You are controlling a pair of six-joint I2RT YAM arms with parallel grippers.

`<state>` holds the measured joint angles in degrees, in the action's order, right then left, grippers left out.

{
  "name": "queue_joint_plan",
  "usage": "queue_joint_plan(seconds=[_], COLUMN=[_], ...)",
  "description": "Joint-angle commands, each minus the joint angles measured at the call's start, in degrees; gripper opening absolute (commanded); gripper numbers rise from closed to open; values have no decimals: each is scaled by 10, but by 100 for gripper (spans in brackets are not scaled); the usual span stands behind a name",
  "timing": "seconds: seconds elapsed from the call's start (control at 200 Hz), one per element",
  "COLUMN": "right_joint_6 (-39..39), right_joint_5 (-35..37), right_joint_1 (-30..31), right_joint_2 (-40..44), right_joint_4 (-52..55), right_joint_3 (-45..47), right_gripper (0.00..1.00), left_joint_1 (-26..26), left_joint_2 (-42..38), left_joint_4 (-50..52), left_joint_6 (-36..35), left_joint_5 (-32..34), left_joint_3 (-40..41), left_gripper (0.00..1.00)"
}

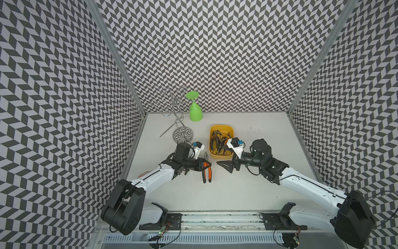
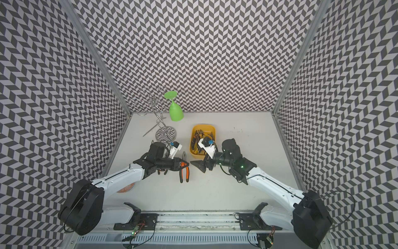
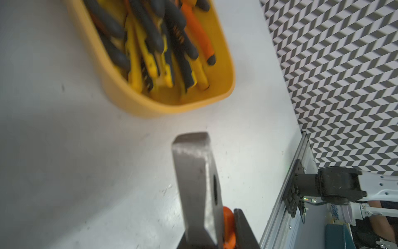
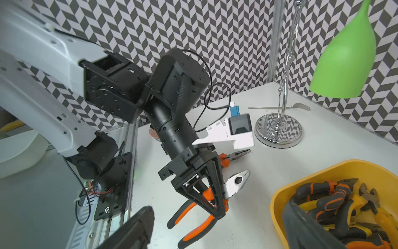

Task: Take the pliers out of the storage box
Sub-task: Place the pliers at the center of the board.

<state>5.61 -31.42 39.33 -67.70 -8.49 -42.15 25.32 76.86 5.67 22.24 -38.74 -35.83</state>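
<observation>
The left pincer [image 1: 204,166] was clamped narrowly on one pair of orange-handled pliers [image 1: 207,175], just off the near-left corner of the storage box [image 1: 221,126]. Their handles pointed toward the near edge of the tabletop [image 1: 237,194]; whether they rested on it was unclear. A needle-nosed pair [image 4: 237,154] lay outside too, beside that arm. The right pincer [image 1: 226,158] stood wide and empty at the box's near end. The remaining pliers [image 1: 217,140] lay heaped inside, just beyond it toward the far edge, with long axes mostly along the box's length. The right arm looked nearer for the next pick.
</observation>
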Motion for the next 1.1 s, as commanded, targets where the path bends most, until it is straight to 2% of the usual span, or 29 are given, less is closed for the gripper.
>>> queue_joint_plan(seconds=[0.0,0.13,0.205,0.456,0.596,0.716,0.861,0.946,1.097], right_joint_6=[32,41,45,43,42,39,22,8,-12], right_joint_5=[-3,5,7,15,26,42,108,148,187], right_joint_1=[9,15,17,20,20,20,20,19,19], right_joint_2=[2,-9,-14,-26,-26,-21,-16,-6,11], right_joint_4=[3,21,27,28,30,26,19,-6,-30], right_joint_3=[4,-2,-5,-10,-8,-4,-8,-1,10], right_gripper=[96,96,96,96,96,96,94,94,94], left_joint_1=[-23,-64,-79,-98,-101,-105,-106,-107,-108], left_joint_2=[16,66,93,154,173,168,151,138,131], left_joint_4=[21,71,111,99,100,107,112,113,126], left_joint_6=[-26,-71,-98,-69,-64,-64,-61,-59,-64], left_joint_5=[-13,-25,-2,16,23,33,46,58,70], left_joint_3=[1,-26,-49,-53,-55,-48,-41,-39,-41], left_gripper=[0,0,0,0,16,22,34,46,48])
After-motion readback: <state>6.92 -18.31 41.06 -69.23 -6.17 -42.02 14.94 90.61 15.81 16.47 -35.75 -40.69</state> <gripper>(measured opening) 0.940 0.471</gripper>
